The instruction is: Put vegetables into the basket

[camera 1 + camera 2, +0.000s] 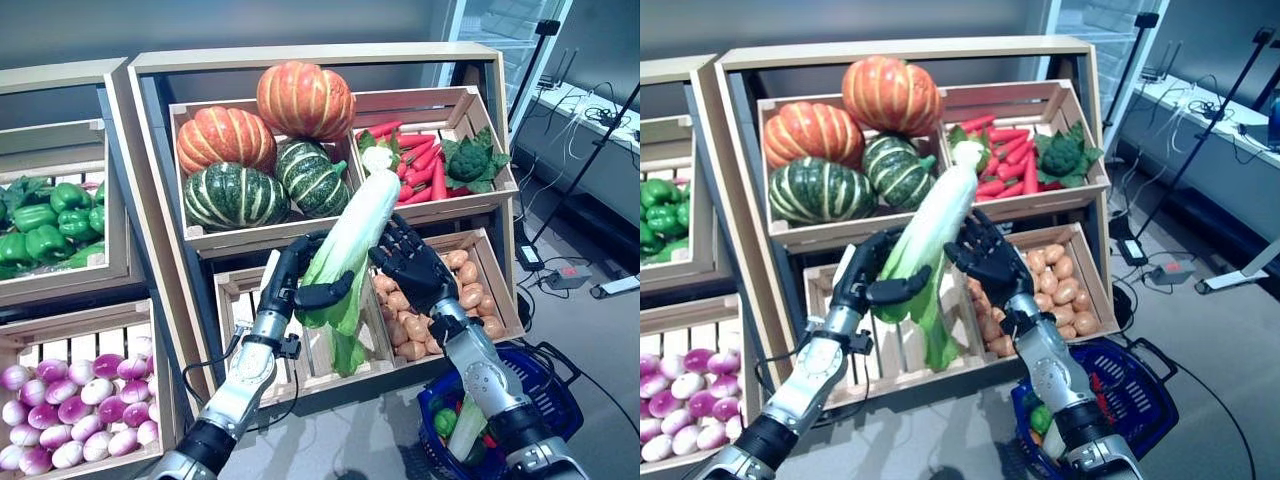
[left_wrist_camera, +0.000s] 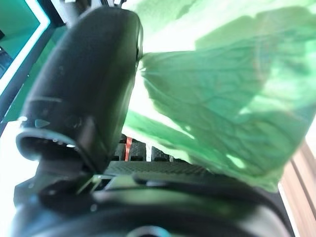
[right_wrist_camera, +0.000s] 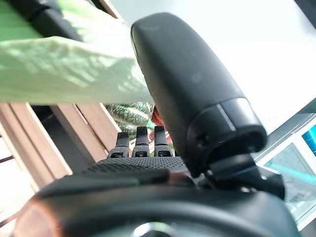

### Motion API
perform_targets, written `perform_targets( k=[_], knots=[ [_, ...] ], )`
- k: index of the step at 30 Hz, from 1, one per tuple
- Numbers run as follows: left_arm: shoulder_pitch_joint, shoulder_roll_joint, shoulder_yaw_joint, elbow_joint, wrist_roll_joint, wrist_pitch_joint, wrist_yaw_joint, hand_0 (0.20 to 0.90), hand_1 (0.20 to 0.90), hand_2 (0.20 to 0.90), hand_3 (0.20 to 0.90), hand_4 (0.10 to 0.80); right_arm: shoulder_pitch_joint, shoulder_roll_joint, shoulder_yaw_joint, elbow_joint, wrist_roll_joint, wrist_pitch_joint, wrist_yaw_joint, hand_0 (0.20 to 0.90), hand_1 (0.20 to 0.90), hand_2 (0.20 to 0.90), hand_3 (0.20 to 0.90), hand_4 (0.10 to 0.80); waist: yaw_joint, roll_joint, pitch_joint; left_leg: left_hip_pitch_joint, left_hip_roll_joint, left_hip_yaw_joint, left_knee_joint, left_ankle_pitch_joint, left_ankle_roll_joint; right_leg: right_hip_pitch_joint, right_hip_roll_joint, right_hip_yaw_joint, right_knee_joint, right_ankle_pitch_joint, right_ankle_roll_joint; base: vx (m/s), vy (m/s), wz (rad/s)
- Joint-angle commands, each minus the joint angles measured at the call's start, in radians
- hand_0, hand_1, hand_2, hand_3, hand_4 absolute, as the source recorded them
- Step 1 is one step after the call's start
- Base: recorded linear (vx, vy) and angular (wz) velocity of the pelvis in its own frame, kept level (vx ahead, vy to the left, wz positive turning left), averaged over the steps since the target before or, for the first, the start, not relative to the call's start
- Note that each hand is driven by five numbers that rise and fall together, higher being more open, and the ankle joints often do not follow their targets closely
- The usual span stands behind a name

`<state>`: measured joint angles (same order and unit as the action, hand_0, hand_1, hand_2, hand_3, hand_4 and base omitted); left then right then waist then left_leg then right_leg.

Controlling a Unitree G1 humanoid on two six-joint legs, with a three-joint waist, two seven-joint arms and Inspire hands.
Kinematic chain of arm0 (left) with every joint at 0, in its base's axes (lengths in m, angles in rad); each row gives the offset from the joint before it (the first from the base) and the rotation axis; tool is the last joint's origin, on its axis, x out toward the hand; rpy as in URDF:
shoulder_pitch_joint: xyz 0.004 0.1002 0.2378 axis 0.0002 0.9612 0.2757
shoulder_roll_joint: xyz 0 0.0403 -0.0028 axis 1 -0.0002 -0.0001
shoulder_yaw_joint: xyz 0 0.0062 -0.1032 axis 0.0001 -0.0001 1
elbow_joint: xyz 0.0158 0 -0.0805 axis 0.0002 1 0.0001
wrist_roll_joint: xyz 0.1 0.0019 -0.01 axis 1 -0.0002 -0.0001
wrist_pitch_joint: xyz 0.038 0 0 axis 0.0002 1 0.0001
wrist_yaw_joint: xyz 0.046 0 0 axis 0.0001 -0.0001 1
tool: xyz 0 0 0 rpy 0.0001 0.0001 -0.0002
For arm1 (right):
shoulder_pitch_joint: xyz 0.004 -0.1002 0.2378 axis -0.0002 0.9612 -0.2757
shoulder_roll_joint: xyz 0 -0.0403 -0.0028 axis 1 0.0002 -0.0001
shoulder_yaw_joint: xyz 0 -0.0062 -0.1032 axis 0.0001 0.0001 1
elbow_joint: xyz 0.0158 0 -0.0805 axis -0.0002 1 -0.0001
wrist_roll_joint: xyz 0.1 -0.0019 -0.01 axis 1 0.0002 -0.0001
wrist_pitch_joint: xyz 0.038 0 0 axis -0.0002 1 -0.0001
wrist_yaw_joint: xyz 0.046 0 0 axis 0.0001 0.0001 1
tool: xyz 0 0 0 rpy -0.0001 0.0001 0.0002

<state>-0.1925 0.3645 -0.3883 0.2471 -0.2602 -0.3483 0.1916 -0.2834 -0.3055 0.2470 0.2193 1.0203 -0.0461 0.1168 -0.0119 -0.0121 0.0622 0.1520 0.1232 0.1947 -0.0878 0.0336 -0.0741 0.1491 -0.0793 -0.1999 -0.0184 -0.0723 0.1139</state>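
A: Where's the cabbage point(image 1: 352, 232)?
B: In the air before the shelf crates. The left hand point(image 1: 297, 283) has thumb and fingers curled round its leafy lower half; the right hand point(image 1: 412, 263) rests splayed, straight fingers against its right side.
A: Which way does it point?
B: Long axis slanted: white stalk far and up-right, leaves down-left.
A: The risk?
B: Loose leaves may slip or tear, dropping it short of the blue basket point(image 1: 540, 385) at near right.

No lettering, label, number or sign can be read anywhere here, neither on the wooden crates point(image 1: 440, 205) in the upper half of the frame nor on the blue basket point(image 1: 545, 385) at lower right.
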Motion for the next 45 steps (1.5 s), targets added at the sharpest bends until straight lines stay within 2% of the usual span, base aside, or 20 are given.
perform_targets(
  k=[1,9,23,24,25,26,32,45],
  knots=[
    [-0.145,0.005,-0.004,-0.056,0.003,-0.114,-0.018,0.3,0.3,0.3,0.3,0.4,-0.174,0.027,-0.053,-0.103,0.09,-0.077,0.066,0.9,0.9,0.9,0.9,0.8,0.003,-0.024,-0.051,0.008,-0.019,-0.004,0.014,-0.069,0.038,-0.005,-0.02,-0.015,-0.004,0.041,-0.039,0.0,0.0,0.0],
    [-0.137,0.016,-0.048,-0.017,-0.007,-0.125,-0.072,0.3,0.3,0.3,0.3,0.4,-0.224,0.024,-0.081,-0.14,0.123,-0.08,0.066,0.9,0.9,0.9,0.9,0.8,0.003,-0.024,-0.057,0.01,-0.02,-0.027,0.0,-0.066,0.036,0.005,-0.021,-0.014,-0.002,0.034,-0.036,-0.002,0.002,0.01],
    [-0.163,0.013,-0.114,-0.008,0.037,-0.167,-0.125,0.3,0.3,0.3,0.3,0.4,-0.257,0.048,-0.077,-0.117,0.214,-0.017,0.077,0.9,0.9,0.9,0.9,0.8,-0.003,-0.028,-0.061,0.013,-0.014,-0.017,0.0,-0.064,0.034,0.011,-0.025,0.003,-0.014,0.042,-0.032,-0.002,0.001,0.01],
    [-0.168,0.012,-0.124,-0.011,0.041,-0.168,-0.129,0.3,0.3,0.3,0.3,0.4,-0.262,0.049,-0.075,-0.109,0.226,-0.018,0.08,0.66,0.66,0.66,0.66,0.64,-0.004,-0.028,-0.062,0.013,-0.013,-0.017,0.0,-0.064,0.034,0.012,-0.025,0.005,-0.015,0.042,-0.032,0.0,0.0,0.0],
    [-0.171,0.012,-0.131,-0.01,0.038,-0.171,-0.134,0.3,0.3,0.3,0.3,0.4,-0.267,0.05,-0.074,-0.104,0.233,-0.02,0.08,0.521,0.521,0.521,0.521,0.547,-0.004,-0.028,-0.063,0.013,-0.013,-0.018,0.0,-0.064,0.033,0.012,-0.025,0.006,-0.015,0.042,-0.031,0.0,0.0,0.0],
    [-0.175,0.011,-0.137,-0.013,0.028,-0.168,-0.143,0.3,0.3,0.3,0.3,0.4,-0.272,0.054,-0.073,-0.1,0.241,-0.024,0.08,0.3,0.3,0.3,0.3,0.4,-0.004,-0.028,-0.064,0.012,-0.013,-0.018,0.0,-0.064,0.033,0.011,-0.025,0.008,-0.016,0.043,-0.031,0.0,0.0,0.0],
    [-0.167,-0.003,-0.157,-0.001,-0.01,-0.154,-0.168,0.3,0.3,0.3,0.3,0.4,-0.292,0.073,-0.072,-0.099,0.262,-0.049,0.085,0.3,0.3,0.3,0.3,0.4,-0.006,-0.027,-0.064,0.01,-0.013,-0.017,0.0,-0.063,0.032,0.01,-0.025,0.013,-0.021,0.047,-0.031,0.0,0.0,0.0],
    [-0.141,-0.004,-0.148,-0.012,-0.05,-0.142,-0.186,0.3,0.3,0.3,0.3,0.4,-0.28,0.061,-0.086,-0.115,0.246,-0.07,0.061,0.3,0.3,0.3,0.3,0.4,-0.009,-0.027,-0.063,0.001,-0.01,-0.011,0.0,-0.061,0.031,0.008,-0.027,0.016,-0.042,0.062,-0.028,-0.003,-0.002,-0.01]
  ],
)
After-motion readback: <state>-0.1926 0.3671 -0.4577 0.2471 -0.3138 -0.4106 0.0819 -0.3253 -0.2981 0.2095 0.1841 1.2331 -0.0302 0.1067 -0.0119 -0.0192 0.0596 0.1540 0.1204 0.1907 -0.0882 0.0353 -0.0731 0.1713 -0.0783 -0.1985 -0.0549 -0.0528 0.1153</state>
